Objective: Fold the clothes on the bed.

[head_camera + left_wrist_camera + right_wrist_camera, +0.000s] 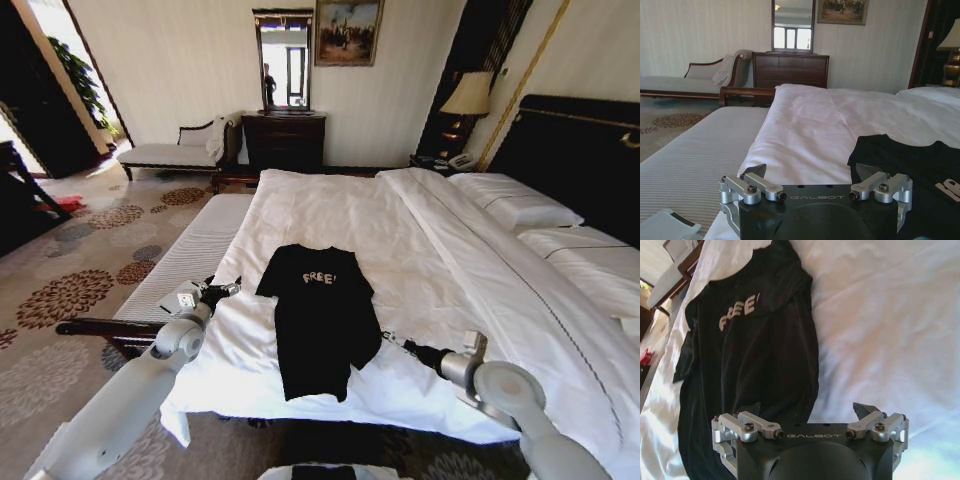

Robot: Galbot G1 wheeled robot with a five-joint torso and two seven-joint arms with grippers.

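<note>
We see the T-shirt (318, 318) lying near the foot edge of the bed (440, 240), chest up with the pale "FREE" lettering showing, its hem reaching almost to that edge and its collar toward the far side. It is partly narrowed already: the right sleeve looks tucked in, while the left still sticks out from its side, so we judge the fold begun but not finished, the body being at full length. Our left pincer (228, 289) hovers just beside the shirt's left shoulder, over the bed's left edge; from the left wrist view its 2 fingers are spread apart and hold nothing (812, 175), with the shirt's sleeve (905, 160) close ahead. Our right pincer (392, 340) sits just beside the shirt's right side, low over the sheet, and the right wrist view shows it likewise spread and empty (810, 412), the dark cloth (750, 355) running right under 1 finger. We take this flanking stance as deliberate: the left pincer waits up by the sleeve while only the right, lower down the side, moves in to grip the soft fabric. The striped bench (190, 255) runs along the bed's left side, clear of the work.
</note>
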